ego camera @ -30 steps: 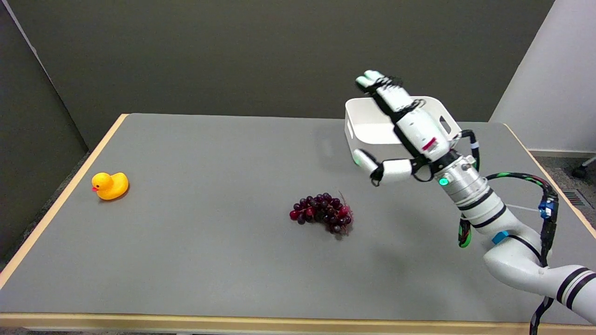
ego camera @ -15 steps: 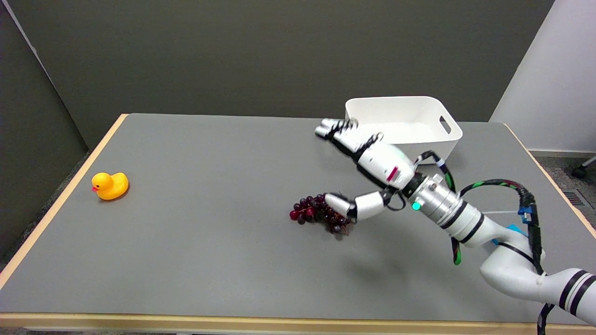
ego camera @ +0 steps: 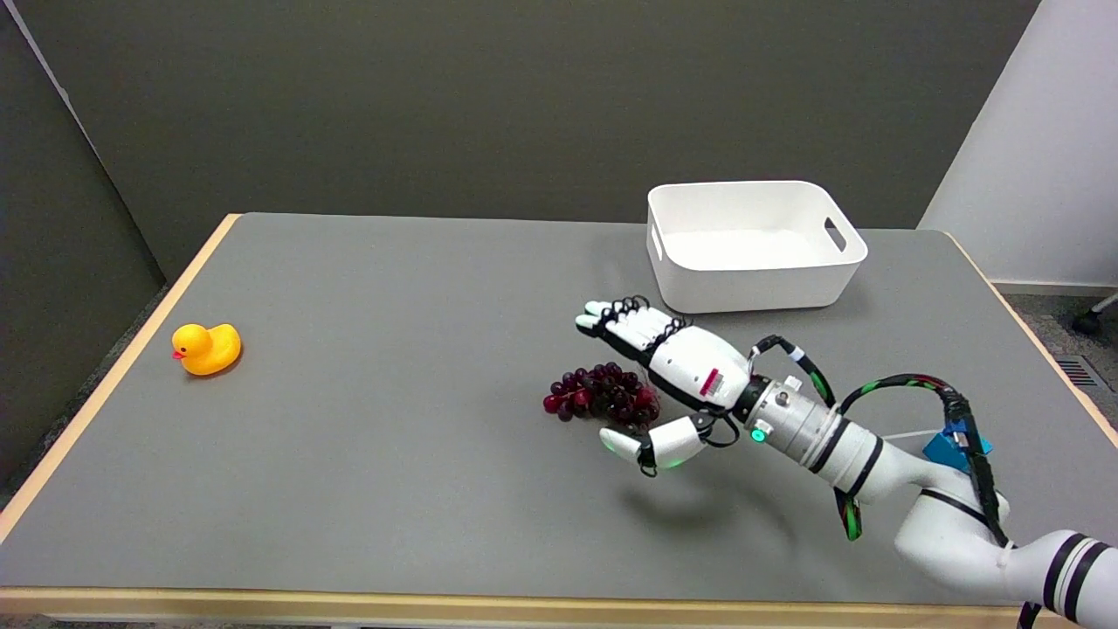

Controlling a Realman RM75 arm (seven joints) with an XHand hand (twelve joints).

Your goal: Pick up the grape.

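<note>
A bunch of dark red grapes (ego camera: 598,397) lies on the grey table (ego camera: 393,489) near its middle. My right hand (ego camera: 668,380) reaches in from the lower right and is spread around the bunch's right end. Its fingers (ego camera: 624,321) stretch out past the far side of the grapes, and the thumb (ego camera: 642,443) sits at their near side. Nothing is held; whether the palm touches the bunch cannot be told.
A white bin (ego camera: 751,245) stands at the back right of the table, behind the hand. A yellow rubber duck (ego camera: 207,348) sits near the left edge. The table's wooden rim (ego camera: 437,603) runs along the front.
The right hand has come down from in front of the bin and moved left and nearer, from above the table to low around the grapes. The grapes have not moved.
</note>
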